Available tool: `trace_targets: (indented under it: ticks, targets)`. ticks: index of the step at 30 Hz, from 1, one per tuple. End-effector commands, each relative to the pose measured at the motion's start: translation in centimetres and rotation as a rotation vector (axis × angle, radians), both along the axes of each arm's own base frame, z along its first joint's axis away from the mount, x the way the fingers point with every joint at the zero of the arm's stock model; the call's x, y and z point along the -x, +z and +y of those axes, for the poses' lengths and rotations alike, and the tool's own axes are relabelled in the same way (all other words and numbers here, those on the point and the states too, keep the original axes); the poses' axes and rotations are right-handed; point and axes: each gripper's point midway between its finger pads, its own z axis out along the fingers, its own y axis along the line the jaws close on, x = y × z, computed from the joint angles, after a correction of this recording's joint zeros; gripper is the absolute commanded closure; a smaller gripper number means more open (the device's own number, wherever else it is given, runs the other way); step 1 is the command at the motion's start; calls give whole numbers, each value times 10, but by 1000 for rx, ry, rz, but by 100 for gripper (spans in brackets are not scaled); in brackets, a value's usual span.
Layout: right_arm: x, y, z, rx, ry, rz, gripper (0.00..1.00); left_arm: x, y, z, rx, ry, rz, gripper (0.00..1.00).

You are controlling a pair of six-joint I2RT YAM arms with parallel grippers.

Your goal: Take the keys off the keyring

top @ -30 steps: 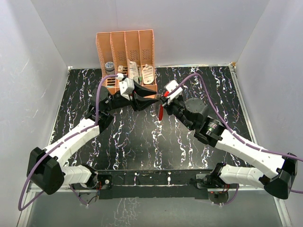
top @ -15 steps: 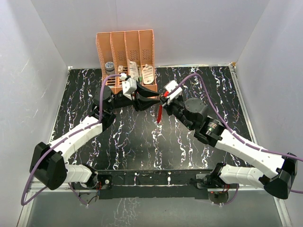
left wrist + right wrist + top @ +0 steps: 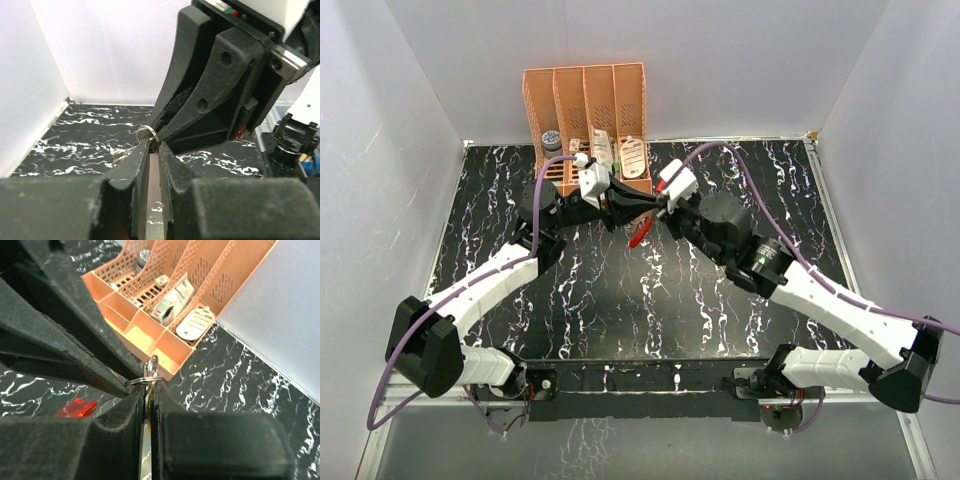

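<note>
Both grippers meet in mid-air in front of the rack. My right gripper (image 3: 663,206) (image 3: 149,390) is shut, with a thin yellowish key (image 3: 149,407) edge showing between its pads. The wire keyring (image 3: 142,129) (image 3: 142,382) lies across its fingertips. My left gripper (image 3: 645,203) (image 3: 152,145) comes in from the left, its jaws nearly closed and pinching the ring's wire at their tips. The red tag (image 3: 640,236) (image 3: 75,407) hangs below the two grippers, tilted to the left.
An orange divided rack (image 3: 585,110) (image 3: 165,345) stands against the back wall just behind the grippers, holding small items and a white oval item (image 3: 197,324). The black marbled tabletop (image 3: 620,300) lies below, with white walls on three sides.
Both grippers have barely moved. The left jaws have narrowed onto the ring. The red tag has swung from hanging straight down to slanting left.
</note>
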Motion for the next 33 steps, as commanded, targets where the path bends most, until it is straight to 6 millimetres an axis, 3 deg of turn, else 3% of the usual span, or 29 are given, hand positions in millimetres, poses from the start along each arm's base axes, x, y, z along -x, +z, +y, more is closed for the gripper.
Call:
trace_targets:
  ticks: [1, 6, 10, 15, 26, 33]
  targets:
    - [5, 50, 13, -33, 31, 38, 100, 1, 16, 0, 9, 14, -65, 94]
    - [1, 43, 0, 66, -90, 187, 100, -7, 12, 8, -24, 101, -78, 95]
    - [8, 26, -6, 196, -156, 340, 100, -13, 8, 14, -48, 161, -77, 99]
    - [15, 20, -16, 336, -312, 410, 100, -21, -4, 25, -85, 251, -62, 100]
    - [24, 55, -23, 259, -326, 352, 100, -34, -27, 55, -179, 437, -55, 100]
    - [24, 75, -27, 196, -321, 308, 100, -39, -37, 55, -197, 451, -28, 100]
